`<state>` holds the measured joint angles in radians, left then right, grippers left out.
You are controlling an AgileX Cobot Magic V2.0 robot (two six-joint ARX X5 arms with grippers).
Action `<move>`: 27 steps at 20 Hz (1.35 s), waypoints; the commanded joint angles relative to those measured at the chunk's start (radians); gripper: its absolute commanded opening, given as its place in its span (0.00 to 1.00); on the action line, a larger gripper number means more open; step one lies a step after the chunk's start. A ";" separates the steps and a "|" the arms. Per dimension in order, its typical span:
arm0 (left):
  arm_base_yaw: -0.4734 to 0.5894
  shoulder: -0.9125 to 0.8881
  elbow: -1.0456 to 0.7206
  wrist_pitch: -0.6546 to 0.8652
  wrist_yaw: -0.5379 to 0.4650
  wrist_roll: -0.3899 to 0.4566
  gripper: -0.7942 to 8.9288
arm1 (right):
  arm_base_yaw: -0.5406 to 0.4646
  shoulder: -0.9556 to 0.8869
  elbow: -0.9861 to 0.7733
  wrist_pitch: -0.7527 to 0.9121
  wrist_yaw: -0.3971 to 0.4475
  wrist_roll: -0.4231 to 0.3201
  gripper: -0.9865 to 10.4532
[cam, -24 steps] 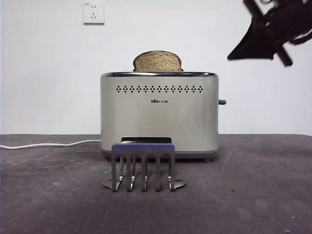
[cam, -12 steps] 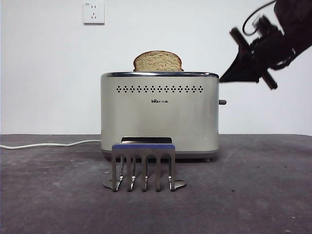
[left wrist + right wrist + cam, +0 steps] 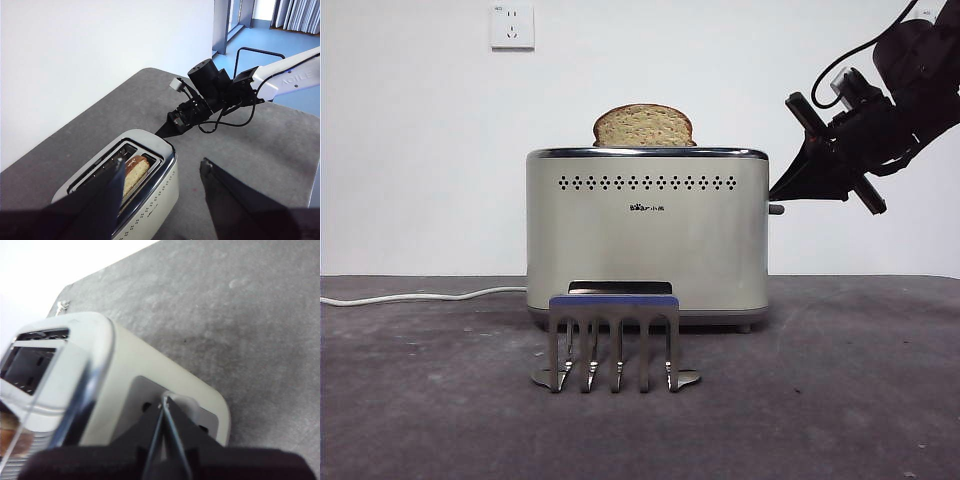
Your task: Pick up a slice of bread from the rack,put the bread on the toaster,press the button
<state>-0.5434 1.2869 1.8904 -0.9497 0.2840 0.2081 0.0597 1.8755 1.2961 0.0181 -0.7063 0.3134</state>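
The slice of bread (image 3: pixel 643 127) stands in a slot of the cream toaster (image 3: pixel 647 240), its rounded top showing above the chrome rim. It also shows in the left wrist view (image 3: pixel 135 172). The metal rack (image 3: pixel 615 340) stands empty in front of the toaster. My right gripper (image 3: pixel 780 193) is shut, its tip right at the toaster's narrow right side, just above the dark button (image 3: pixel 776 209). In the right wrist view its closed tip (image 3: pixel 162 402) touches the lever slot panel. My left gripper (image 3: pixel 162 165) is open and empty, high above the toaster (image 3: pixel 155 200).
A white cable (image 3: pixel 420 296) runs from the toaster's left along the table to the left edge. A wall socket (image 3: pixel 512 27) sits on the white wall close behind. The table's far edge (image 3: pixel 280 107) lies beyond the right arm.
My right gripper has come down and to the left from the top right corner. Its tip now sits at the toaster's side by the button. Bread, toaster and rack have not moved.
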 commanded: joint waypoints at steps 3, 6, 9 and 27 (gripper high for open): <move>0.000 0.000 -0.003 0.003 0.007 -0.006 0.35 | 0.003 0.054 0.002 -0.009 0.002 -0.016 0.08; 0.000 0.000 -0.003 -0.002 0.006 -0.006 0.35 | 0.003 0.076 0.001 -0.038 0.003 -0.046 0.08; 0.000 0.000 -0.003 -0.002 0.006 -0.006 0.35 | 0.009 0.087 0.001 -0.080 0.032 -0.094 0.08; 0.000 0.000 -0.003 -0.002 0.006 -0.006 0.35 | 0.009 0.178 0.001 -0.109 0.032 -0.110 0.08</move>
<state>-0.5434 1.2873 1.8904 -0.9569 0.2840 0.2077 0.0643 2.0018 1.3262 -0.0357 -0.7071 0.2165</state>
